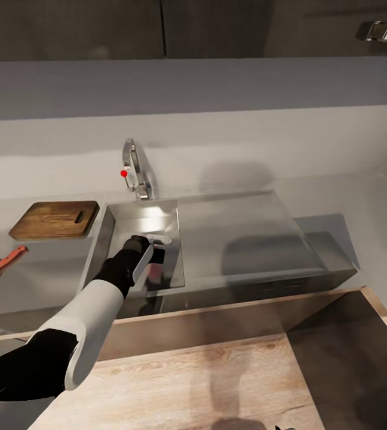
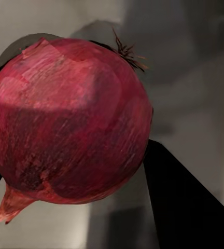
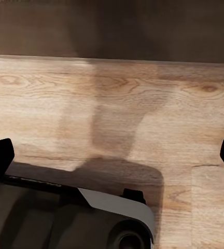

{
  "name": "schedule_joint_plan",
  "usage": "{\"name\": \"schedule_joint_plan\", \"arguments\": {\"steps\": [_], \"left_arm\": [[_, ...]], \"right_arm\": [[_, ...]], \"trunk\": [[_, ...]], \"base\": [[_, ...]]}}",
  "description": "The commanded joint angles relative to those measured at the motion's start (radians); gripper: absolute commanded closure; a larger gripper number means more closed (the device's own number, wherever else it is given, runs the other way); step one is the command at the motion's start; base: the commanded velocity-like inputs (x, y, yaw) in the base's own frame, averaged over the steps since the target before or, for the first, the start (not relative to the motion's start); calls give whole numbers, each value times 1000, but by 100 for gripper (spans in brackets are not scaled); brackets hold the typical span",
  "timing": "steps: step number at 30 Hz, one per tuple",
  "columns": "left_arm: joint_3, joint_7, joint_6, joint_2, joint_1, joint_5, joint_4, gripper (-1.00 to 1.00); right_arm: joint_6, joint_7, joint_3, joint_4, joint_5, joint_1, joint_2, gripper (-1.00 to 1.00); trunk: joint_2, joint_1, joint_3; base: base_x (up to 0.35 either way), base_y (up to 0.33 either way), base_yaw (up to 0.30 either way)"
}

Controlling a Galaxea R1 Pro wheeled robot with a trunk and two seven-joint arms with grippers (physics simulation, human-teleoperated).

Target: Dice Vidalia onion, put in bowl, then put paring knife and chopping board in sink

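Currently my left gripper (image 1: 154,254) is down inside the sink (image 1: 113,224) basin, and its wrist camera has the red onion (image 2: 68,116) right up close between two dark fingers (image 2: 182,199); whether they actually pinch it I cannot tell. My right gripper (image 3: 112,155) hangs over the wood floor (image 3: 117,98), fingertips spread wide with nothing between them. Chopping board (image 1: 55,219) lies on the counter (image 1: 349,197) just left of the sink.
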Motion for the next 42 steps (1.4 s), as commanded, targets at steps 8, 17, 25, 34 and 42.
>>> {"name": "schedule_joint_plan", "arguments": {"steps": [8,17,25,34,42], "left_arm": [[-4,5,6,1,-1,6,-5,100],[-4,8,9,1,-1,5,-84,100],[-4,10,17,4,51,5,-285,100],[-5,8,99,10,275,5,-730,100],[-7,8,107,20,302,5,-801,100]], "right_arm": [[-3,7,-6,-2,8,0,2,-100],[-3,5,-6,0,8,0,2,-100],[-3,4,-6,4,9,0,2,-100],[-4,3,-5,5,9,0,3,-100],[-4,4,-5,6,9,0,3,-100]], "trunk": [[-2,1,12],[-2,1,26],[-2,1,39],[-2,1,53],[-2,1,66]], "base": [[0,0,0],[0,0,0],[0,0,0],[0,0,0],[0,89,0]]}}
